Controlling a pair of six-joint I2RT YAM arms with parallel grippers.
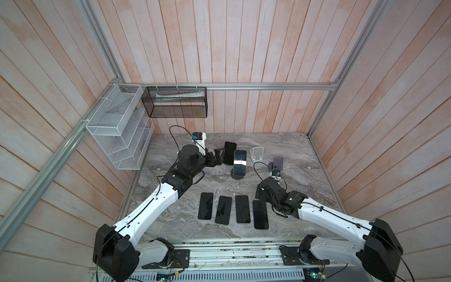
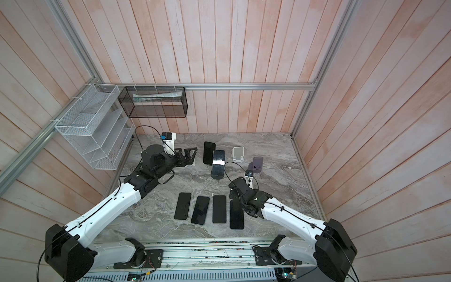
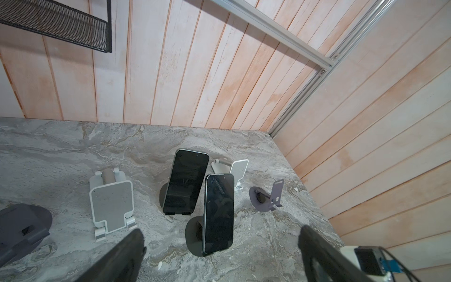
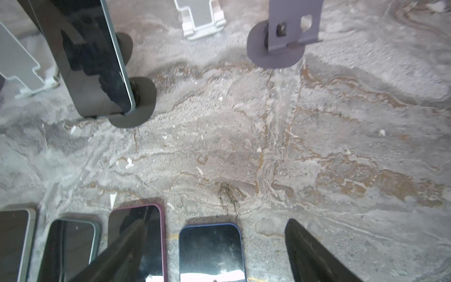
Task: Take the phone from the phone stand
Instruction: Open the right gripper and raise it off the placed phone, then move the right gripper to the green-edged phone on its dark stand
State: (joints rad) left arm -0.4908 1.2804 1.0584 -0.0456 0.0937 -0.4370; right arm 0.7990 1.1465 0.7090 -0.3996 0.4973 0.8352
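Two dark phones lean upright on stands at the back of the marble table. The rear phone [image 1: 230, 153] [image 2: 209, 153] [image 3: 186, 182] is just right of my left gripper [image 1: 217, 157] [image 2: 189, 156] [image 3: 220, 232], which is open and holds nothing. The nearer phone [image 1: 240, 163] [image 2: 218, 162] [image 3: 218, 212] [image 4: 83, 56] rests on a dark round-based phone stand [image 1: 238, 176] [image 3: 192, 232]. My right gripper [image 1: 262, 193] [image 2: 235, 193] [image 4: 217, 221] hangs open over a blue-edged phone [image 4: 211, 251] lying flat, not touching it.
Several phones lie flat in a row near the front [image 1: 205, 206] [image 1: 223, 210] [image 1: 242, 209] [image 1: 260, 214]. Empty stands: a white one [image 1: 258, 153] [image 3: 238, 171], a purple one [image 1: 277, 164] [image 4: 285, 36], another white one [image 3: 111, 202]. Wire baskets [image 1: 117, 127] hang on the left wall.
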